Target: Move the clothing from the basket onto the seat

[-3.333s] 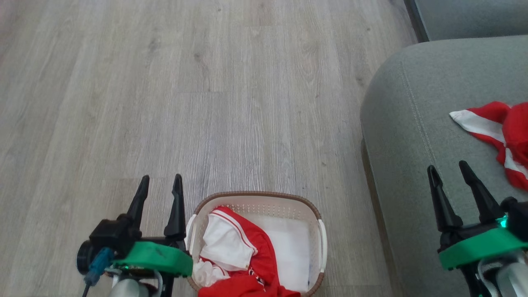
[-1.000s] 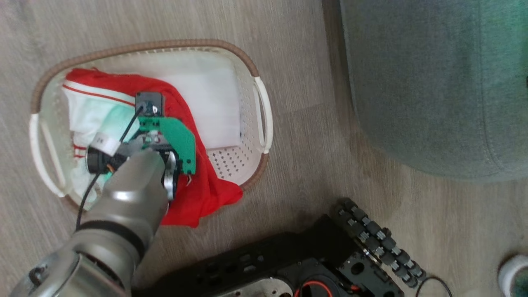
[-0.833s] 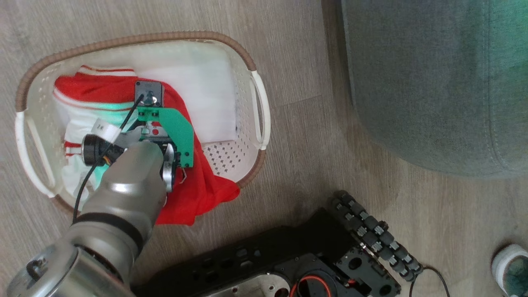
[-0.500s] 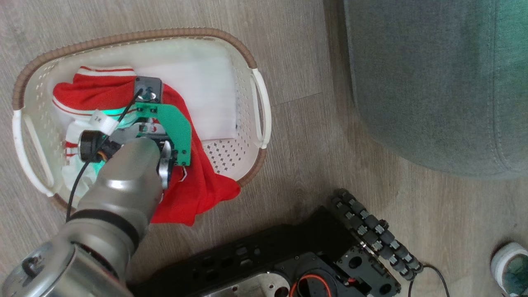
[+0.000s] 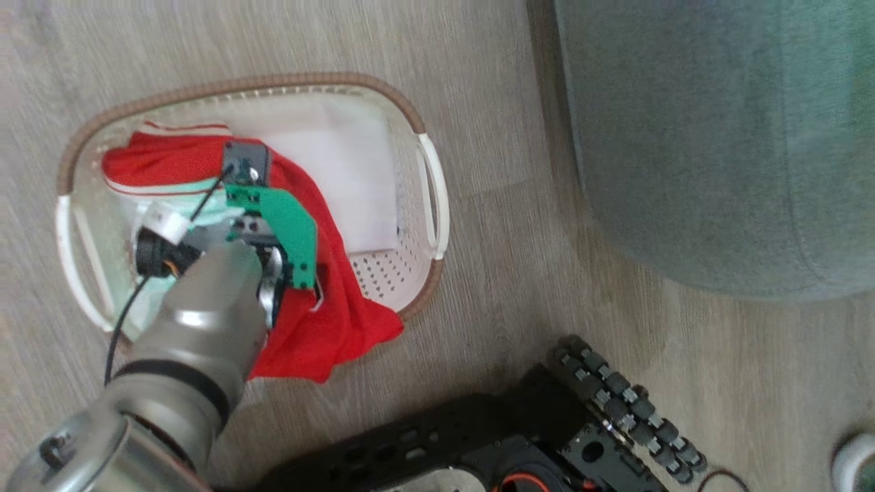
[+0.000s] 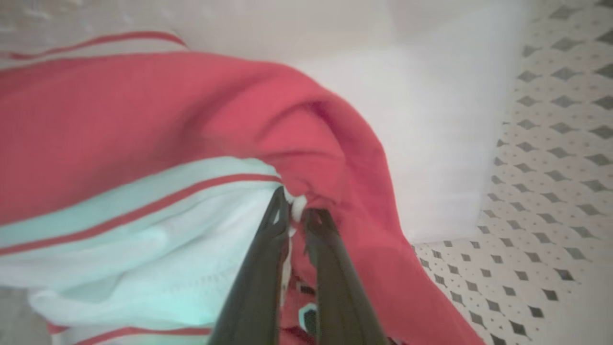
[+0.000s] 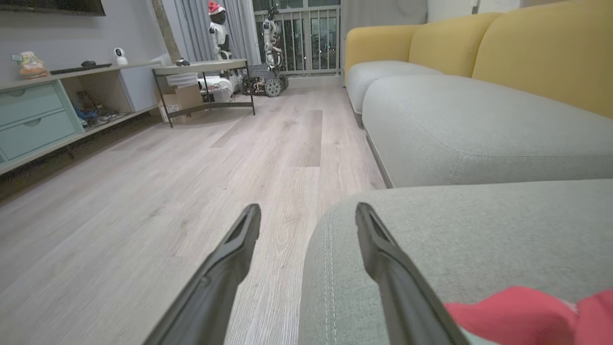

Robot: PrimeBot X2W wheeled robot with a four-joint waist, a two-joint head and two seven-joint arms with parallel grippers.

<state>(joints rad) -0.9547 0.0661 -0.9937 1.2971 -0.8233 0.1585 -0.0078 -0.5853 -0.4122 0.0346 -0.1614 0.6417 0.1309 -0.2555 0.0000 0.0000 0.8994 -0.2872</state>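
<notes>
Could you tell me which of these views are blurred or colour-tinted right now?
Head view: the floor and basket are smeared by motion blur. Left wrist view: soft throughout, with a greenish cast on the white of the clothing. Right wrist view: sharp on the seat, red fabric at lower right defocused.

Floor [image 5: 499, 260] holds basket [image 5: 273, 80], seat [image 5: 704, 137], possibly a shoe [image 5: 854, 461].

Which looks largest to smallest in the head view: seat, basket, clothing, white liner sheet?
1. seat, cut off by the frame edge
2. basket
3. clothing
4. white liner sheet, partly covered, so ranking below clothing is unsure
</notes>
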